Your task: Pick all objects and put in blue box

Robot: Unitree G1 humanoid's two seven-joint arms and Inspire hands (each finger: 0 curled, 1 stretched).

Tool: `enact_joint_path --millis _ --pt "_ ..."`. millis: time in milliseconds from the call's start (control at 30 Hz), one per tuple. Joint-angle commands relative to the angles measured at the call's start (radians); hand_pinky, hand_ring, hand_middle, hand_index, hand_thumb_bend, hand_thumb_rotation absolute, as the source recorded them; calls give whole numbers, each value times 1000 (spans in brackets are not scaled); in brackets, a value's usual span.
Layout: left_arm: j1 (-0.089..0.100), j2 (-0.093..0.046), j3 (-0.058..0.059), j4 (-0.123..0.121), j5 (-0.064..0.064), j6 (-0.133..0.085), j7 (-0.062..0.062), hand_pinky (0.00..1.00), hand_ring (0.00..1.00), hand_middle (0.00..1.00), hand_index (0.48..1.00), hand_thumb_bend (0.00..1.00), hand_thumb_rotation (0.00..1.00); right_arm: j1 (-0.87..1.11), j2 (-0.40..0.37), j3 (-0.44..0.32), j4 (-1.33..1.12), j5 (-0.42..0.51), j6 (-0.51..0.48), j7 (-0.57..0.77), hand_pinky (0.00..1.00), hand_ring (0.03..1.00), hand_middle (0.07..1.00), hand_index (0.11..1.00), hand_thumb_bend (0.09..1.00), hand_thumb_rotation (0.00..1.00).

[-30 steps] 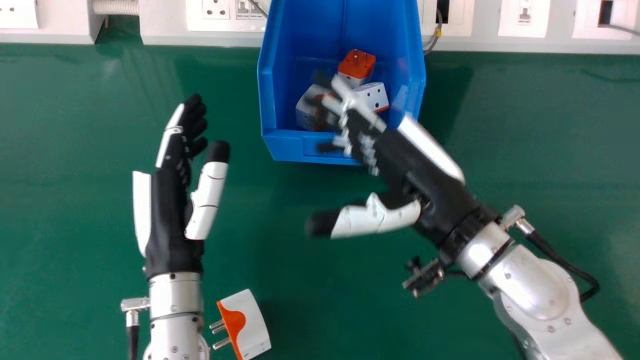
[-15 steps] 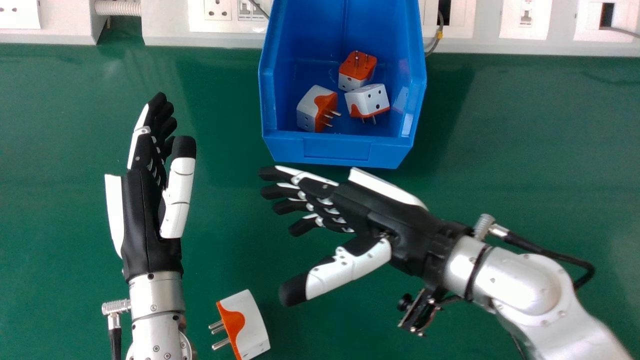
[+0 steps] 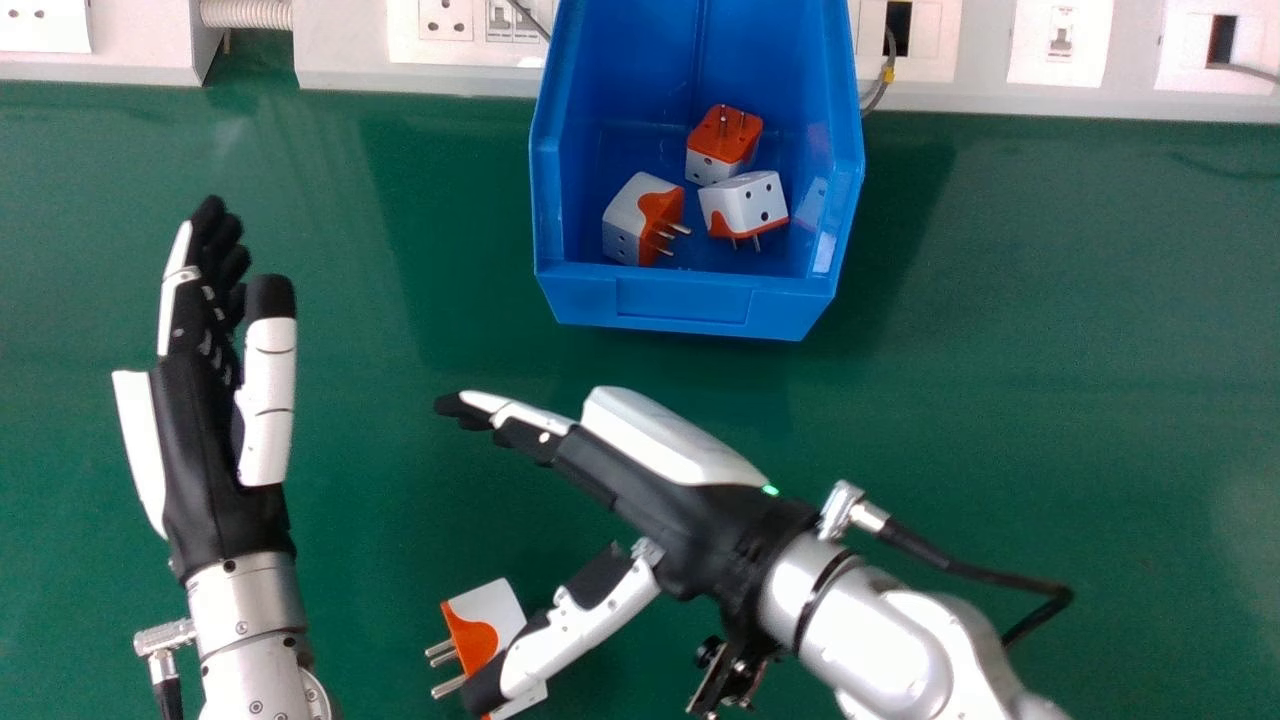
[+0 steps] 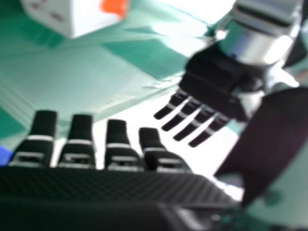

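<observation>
My right hand (image 3: 640,480) is open in the head view, its thumb passing over part of a white and orange plug adapter (image 3: 485,610) on the green table. In the right hand view the same adapter (image 4: 91,14) shows in part beyond my right hand (image 4: 115,187). My left hand (image 3: 215,440) stands open and holds nothing at the left of the head view. The blue box (image 3: 690,300) contains an adapter lying with its pins sideways (image 3: 635,220), one with its orange face up (image 3: 723,145) and a white-topped one (image 3: 745,205).
A white trunking strip with sockets (image 3: 460,70) runs along the table's far edge, behind the box. Thin cables hang near both sides of the box. Green tabletop (image 3: 1050,400) extends to the right of the box.
My right hand has come away from over the box, toward the near left, and its thumb now overlaps the loose adapter. My left hand has shifted left. The adapters in the box came into full view.
</observation>
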Motion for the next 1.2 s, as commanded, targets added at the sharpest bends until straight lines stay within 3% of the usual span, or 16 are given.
enact_joint_path --millis 0,167,267,367,500,667,767,900,1133,1167 --pt "3 21 8 -8 14 -29 9 905 898 908 885 732 881 1 12 10 -8 -18 -33 1 848 911 922 917 1000 326" --pt "8 25 14 -9 10 -26 10 907 900 911 885 736 881 -6 24 32 -3 -47 -19 42 849 922 929 916 1000 323" --pt "11 21 13 -12 9 -24 6 909 902 914 887 739 880 -5 20 77 -1 -152 -13 20 860 937 940 918 1000 318" --pt "10 14 7 -18 16 -22 9 912 904 917 888 741 880 -4 14 110 4 -247 -22 3 872 950 949 920 1000 305" --pt "7 11 3 -19 4 -19 -3 916 907 921 890 746 879 13 0 122 -16 -314 -26 12 895 968 963 924 1000 275" --pt "10 11 2 -27 -6 -18 -15 918 909 923 891 748 879 35 -21 107 -5 -330 -68 -11 906 975 969 925 1000 257" --pt "5 12 2 -24 -8 -14 -19 919 911 925 891 750 879 40 -33 100 39 -336 -135 -80 917 980 973 924 1000 238" --pt "3 11 1 -25 -6 -8 -20 922 914 928 892 754 879 28 -33 95 172 -329 -300 -255 917 981 967 912 998 200" --pt "6 9 0 -36 -4 5 -15 923 914 927 890 759 878 -9 -2 67 398 -273 -537 -414 852 951 932 877 989 167" --pt "6 8 0 -37 -4 6 -15 919 911 925 889 761 877 -16 2 63 421 -272 -559 -429 805 923 907 851 973 138"
